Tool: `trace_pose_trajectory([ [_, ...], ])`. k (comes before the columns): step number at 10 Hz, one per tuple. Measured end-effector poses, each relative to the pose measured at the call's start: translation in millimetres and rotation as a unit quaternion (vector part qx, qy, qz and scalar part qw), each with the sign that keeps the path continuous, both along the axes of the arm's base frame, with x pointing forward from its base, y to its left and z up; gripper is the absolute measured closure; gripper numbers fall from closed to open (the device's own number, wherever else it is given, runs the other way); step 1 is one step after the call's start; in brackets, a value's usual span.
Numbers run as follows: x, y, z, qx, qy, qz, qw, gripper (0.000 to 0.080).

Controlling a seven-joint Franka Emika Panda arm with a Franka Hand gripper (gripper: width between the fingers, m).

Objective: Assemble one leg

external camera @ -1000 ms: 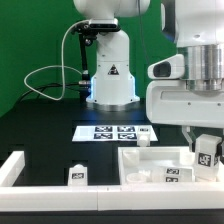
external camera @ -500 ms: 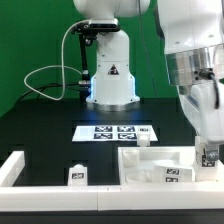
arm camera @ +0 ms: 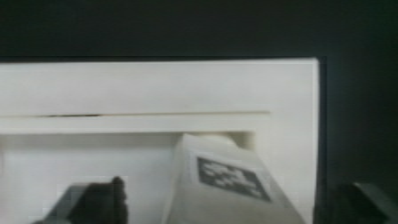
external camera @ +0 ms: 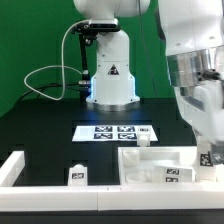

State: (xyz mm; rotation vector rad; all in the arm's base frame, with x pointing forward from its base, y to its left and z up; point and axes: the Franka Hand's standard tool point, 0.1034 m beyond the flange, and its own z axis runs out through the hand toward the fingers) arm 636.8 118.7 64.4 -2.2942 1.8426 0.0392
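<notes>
Wrist view: leg (arm camera: 226, 178) between spread gripper (arm camera: 231, 205) fingers, tilted, over the white panel (arm camera: 107, 95); contact unclear, so grip not certain. Exterior view: gripper (external camera: 212, 158) low at panel's (external camera: 150, 158) right edge. Risk: skewed leg jamming or slipping during insertion.
</notes>
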Motion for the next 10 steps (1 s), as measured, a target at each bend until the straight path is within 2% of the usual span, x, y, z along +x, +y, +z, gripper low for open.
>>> trace_pose_trajectory([
  [1, -1.8, 4.2, 0.8, -0.004, -0.009, 0.071, 0.997, 0.0178],
  [2, -4.1, 5.7, -0.2, -0.009, -0.018, 0.132, 0.991, 0.0158],
  [5, -3.1, 2.6, -0.4, -0.021, -0.033, 0.211, 0.977, 0.0151],
  [6, -2.5, 0.0, 0.2, -0.036, -0.038, 0.273, 0.961, 0.0151],
  [7, 0.3, -3.2, 2.9, -0.069, -0.047, 0.39, 0.917, 0.0151],
  [8, 3.1, -3.3, 4.1, -0.086, -0.056, 0.434, 0.895, 0.0151],
  [9, 2.3, -4.8, 1.6, -0.092, -0.063, 0.43, 0.896, 0.0151],
  [10, 1.5, -5.0, 1.0, -0.09, -0.059, 0.416, 0.903, 0.0237],
])
